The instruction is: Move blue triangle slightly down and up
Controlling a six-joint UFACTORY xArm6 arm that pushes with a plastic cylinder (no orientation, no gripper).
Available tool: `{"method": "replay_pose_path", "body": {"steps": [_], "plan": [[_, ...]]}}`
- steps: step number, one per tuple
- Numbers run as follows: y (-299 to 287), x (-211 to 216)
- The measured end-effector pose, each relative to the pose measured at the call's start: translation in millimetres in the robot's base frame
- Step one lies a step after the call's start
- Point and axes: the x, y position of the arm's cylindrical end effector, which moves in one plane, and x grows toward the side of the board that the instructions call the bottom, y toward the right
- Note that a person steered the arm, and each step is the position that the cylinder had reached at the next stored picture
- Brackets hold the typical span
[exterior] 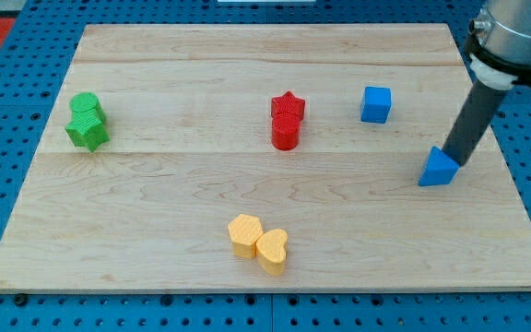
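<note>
The blue triangle (438,169) lies on the wooden board (155,212) at the view's right. My tip (454,162) touches the triangle's upper right side, with the dark rod slanting up to the view's top right corner. A blue cube (375,104) sits above and to the left of the triangle, apart from it.
A red star (288,107) and a red cylinder (285,135) stand together at the centre top. Two green blocks (88,121) sit at the left. A yellow block (244,234) and a yellow heart (272,251) touch near the bottom. The board's right edge is close to the triangle.
</note>
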Motion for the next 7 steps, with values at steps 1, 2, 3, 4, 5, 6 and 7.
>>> {"method": "replay_pose_path", "body": {"steps": [1, 2, 3, 4, 5, 6, 7], "plan": [[9.3, 29.2], [-20.1, 58.7], [-40.7, 30.1], [-33.7, -7.5], [-36.6, -19.4], [-33.4, 4.2], [-21.3, 23.1]]}}
